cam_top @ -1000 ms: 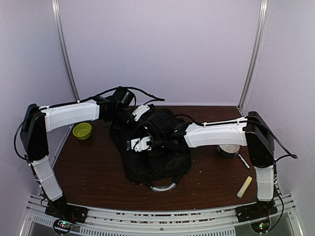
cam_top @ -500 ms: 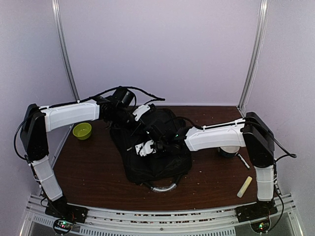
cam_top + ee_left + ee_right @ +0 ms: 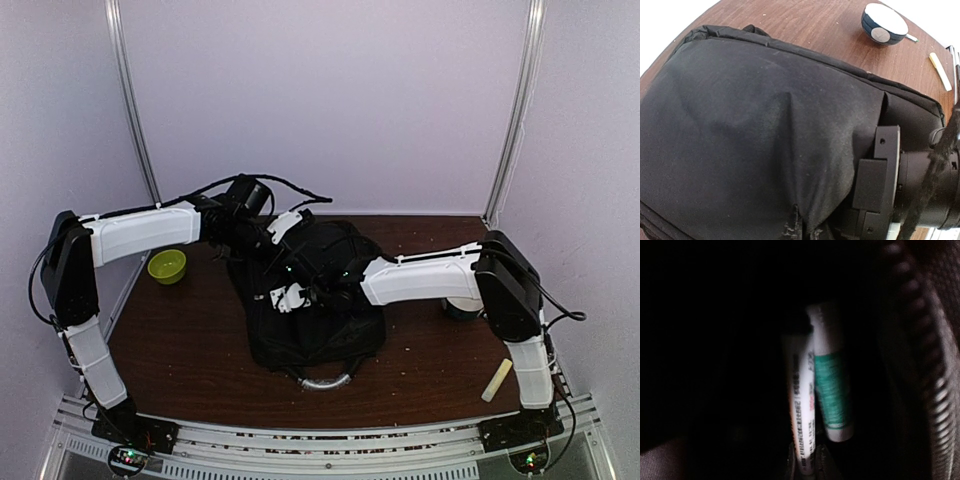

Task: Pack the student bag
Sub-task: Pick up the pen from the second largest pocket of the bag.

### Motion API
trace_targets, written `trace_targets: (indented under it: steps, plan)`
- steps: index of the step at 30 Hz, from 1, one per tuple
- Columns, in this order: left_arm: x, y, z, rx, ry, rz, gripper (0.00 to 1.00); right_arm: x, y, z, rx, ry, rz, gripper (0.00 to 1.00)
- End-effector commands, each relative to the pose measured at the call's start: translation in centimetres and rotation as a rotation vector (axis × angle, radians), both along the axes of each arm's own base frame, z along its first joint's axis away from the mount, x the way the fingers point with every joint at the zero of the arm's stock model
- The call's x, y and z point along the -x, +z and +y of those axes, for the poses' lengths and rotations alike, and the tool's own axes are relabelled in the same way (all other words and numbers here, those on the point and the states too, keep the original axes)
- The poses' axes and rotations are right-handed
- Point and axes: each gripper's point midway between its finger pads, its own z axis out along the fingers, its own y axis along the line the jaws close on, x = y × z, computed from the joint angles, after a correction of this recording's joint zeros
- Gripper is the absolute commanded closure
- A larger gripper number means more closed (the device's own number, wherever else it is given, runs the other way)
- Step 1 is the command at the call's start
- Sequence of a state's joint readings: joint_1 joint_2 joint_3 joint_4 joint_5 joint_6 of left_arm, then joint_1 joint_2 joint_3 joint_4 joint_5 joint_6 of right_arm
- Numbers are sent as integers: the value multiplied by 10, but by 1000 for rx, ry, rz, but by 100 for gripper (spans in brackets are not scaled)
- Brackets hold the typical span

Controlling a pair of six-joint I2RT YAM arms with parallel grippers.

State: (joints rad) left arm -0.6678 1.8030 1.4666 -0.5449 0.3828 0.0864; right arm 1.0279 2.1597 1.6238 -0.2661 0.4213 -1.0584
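At the bench's (image 3: 180,345) centre lay the black student bag (image 3: 315,325), its top flap pinched by the left fingers (image 3: 283,232) at its 11 o'clock. Inside it, the right fingers (image 3: 293,297) sat by two pens (image 3: 829,390); I could not tell whether they were spread.

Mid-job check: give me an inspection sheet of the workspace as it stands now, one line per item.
Surface: brown wooden table, light specks scattered on it.
Job's things: black student bag at centre, unzipped; white printed pen and green-banded tube inside it.
Clutter: green bowl to the left; blue bowl and cream stick to the right.
Grippers: left gripper shut, apparently pinching the bag's top fabric; right gripper reaching inside the bag, opening not discernible.
Cables: black cable arching over the left wrist.
Surroundings: pale walls, metal posts; nothing else seen.
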Motion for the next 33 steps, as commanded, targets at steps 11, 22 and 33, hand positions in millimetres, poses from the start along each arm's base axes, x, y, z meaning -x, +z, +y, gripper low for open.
trace_targets:
  steps: [11,22,33]
  plan:
    - [13,61,-28,191,-98,-51,100,-17,5,-18,-69,-143,-70,58]
    - [12,58,-28,184,-94,-50,100,53,15,-38,-136,40,155,51]
    - [5,48,-24,149,-60,-55,100,103,49,-27,-273,166,390,56]
